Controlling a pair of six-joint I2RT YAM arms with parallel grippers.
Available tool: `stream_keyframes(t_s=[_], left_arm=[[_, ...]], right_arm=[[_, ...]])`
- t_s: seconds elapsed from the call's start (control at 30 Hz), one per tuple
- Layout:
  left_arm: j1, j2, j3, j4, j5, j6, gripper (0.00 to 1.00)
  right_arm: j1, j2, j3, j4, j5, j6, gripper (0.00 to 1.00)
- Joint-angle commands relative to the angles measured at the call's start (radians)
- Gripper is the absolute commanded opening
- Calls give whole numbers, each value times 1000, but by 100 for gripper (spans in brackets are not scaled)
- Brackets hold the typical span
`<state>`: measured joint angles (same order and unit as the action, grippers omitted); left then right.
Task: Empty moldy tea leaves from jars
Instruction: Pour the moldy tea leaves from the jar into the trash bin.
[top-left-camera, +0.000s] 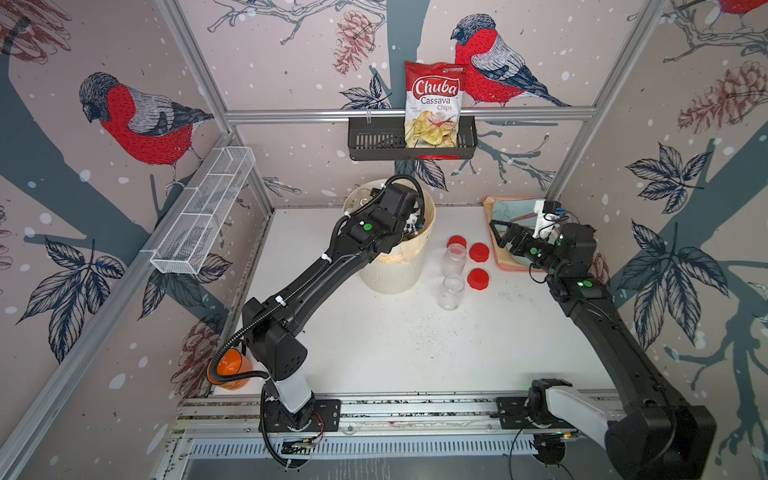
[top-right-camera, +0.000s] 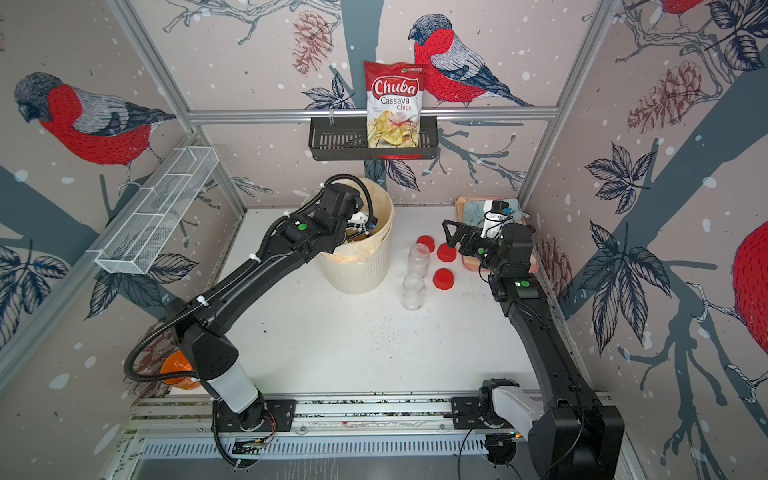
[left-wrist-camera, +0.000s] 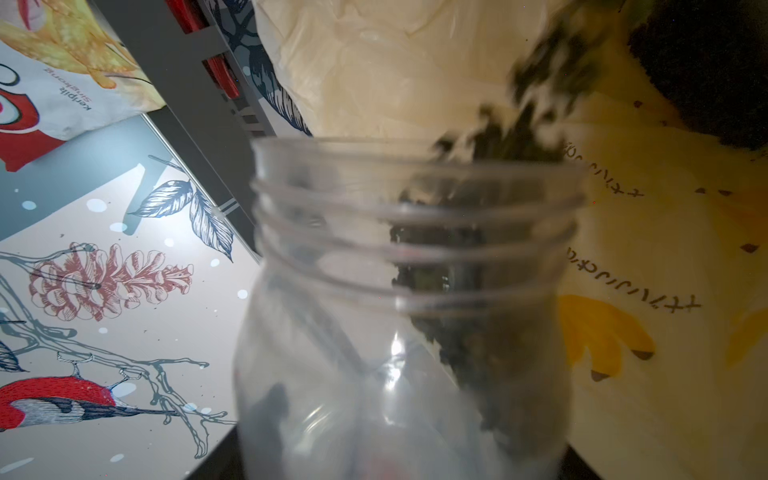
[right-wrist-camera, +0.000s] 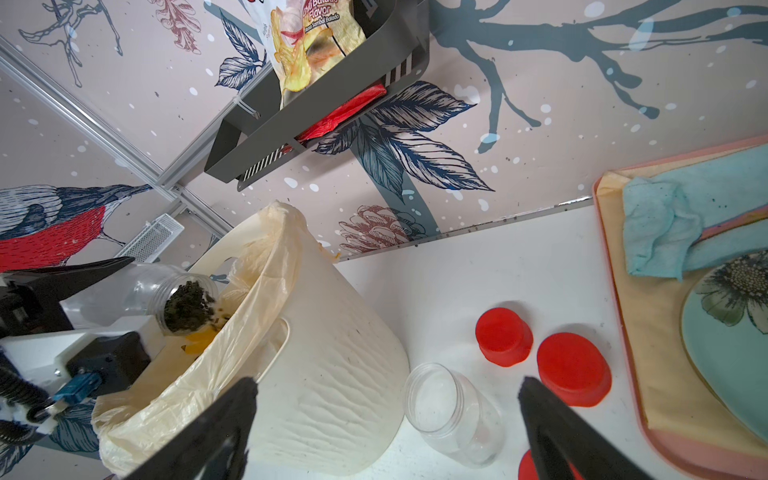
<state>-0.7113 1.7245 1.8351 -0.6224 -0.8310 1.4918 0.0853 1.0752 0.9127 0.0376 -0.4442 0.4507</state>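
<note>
While tipped over the bin (right-wrist-camera: 332, 353), jar (right-wrist-camera: 141, 286) sheds tea leaves (right-wrist-camera: 187, 307)
Left tool (right-wrist-camera: 120, 295), mid-left, clamps it mouth-down to pour; right tool (right-wrist-camera: 386, 388) stands open

Chips bag (top-left-camera: 434, 104) upright in black wall basket (top-left-camera: 374, 141); pink tray (right-wrist-camera: 698, 461) holding blue cloth (right-wrist-camera: 665, 232), floral plate (right-wrist-camera: 731, 332).

The worktop (top-left-camera: 374, 340) is brightly, evenly lit; the left wrist view is dim, with the tea leaves (left-wrist-camera: 555, 66) blurred.
</note>
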Motion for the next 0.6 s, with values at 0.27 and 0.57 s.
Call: stream_keyframes(t_s=[0.27,0.57], left_arm=[[-16,5,33,14,-7,-19,68],[-11,20,145,30,-25,56,69]], right_arm=[[2,1,-5,64,-66,7,99],[2,5,-1,59,-65,17,99]])
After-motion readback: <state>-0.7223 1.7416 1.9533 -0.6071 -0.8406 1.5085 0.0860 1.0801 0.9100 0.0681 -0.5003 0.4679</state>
